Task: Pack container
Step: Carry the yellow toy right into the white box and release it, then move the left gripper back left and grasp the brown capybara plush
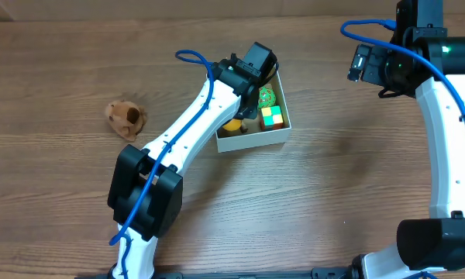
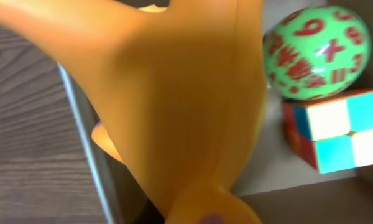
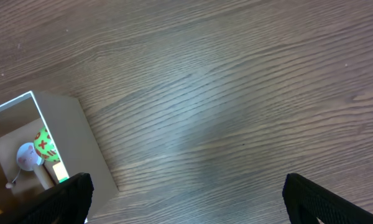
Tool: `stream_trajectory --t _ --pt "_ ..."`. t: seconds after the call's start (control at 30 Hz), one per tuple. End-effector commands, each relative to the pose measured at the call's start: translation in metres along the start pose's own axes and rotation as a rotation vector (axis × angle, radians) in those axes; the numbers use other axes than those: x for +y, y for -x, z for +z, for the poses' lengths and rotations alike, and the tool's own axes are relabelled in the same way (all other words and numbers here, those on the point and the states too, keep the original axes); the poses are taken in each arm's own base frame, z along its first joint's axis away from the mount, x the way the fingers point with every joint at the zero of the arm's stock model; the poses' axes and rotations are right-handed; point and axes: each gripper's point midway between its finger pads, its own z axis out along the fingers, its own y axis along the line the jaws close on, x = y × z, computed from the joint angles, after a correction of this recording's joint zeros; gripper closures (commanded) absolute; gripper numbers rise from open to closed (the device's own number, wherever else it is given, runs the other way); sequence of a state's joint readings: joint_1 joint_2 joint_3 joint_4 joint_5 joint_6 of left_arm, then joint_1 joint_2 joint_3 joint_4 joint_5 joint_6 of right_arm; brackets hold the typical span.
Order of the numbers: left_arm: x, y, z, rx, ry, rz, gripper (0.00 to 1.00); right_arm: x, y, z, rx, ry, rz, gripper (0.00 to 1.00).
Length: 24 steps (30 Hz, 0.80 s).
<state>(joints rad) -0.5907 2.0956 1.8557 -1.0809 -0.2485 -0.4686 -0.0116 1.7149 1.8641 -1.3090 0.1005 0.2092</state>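
The container, a shallow white-walled box, sits mid-table. Inside it lie a green ball with red numbers and a colour cube. My left gripper reaches down into the box's left part and is shut on an orange-yellow toy. That orange toy fills the left wrist view and hides the fingers, with the ball and cube to its right. My right gripper hangs open over bare table at the far right, its fingertips wide apart with nothing between them.
A brown plush toy lies on the table left of the box. The box's white wall shows at the left of the right wrist view, beside bare wood. The right arm's base stands at the front right.
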Motion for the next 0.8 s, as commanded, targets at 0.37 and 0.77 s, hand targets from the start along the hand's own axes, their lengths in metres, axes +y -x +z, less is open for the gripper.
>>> stream_trajectory --t 0.37,0.77 --pt "0.029 0.015 -0.01 -0.03 0.055 -0.089 0.32 0.001 0.003 -0.003 -0.014 0.005 0.01 0.0" --pt "0.17 -0.008 -0.122 0.003 0.182 -0.474 0.3 0.001 0.003 -0.003 -0.014 0.005 0.01 0.0"
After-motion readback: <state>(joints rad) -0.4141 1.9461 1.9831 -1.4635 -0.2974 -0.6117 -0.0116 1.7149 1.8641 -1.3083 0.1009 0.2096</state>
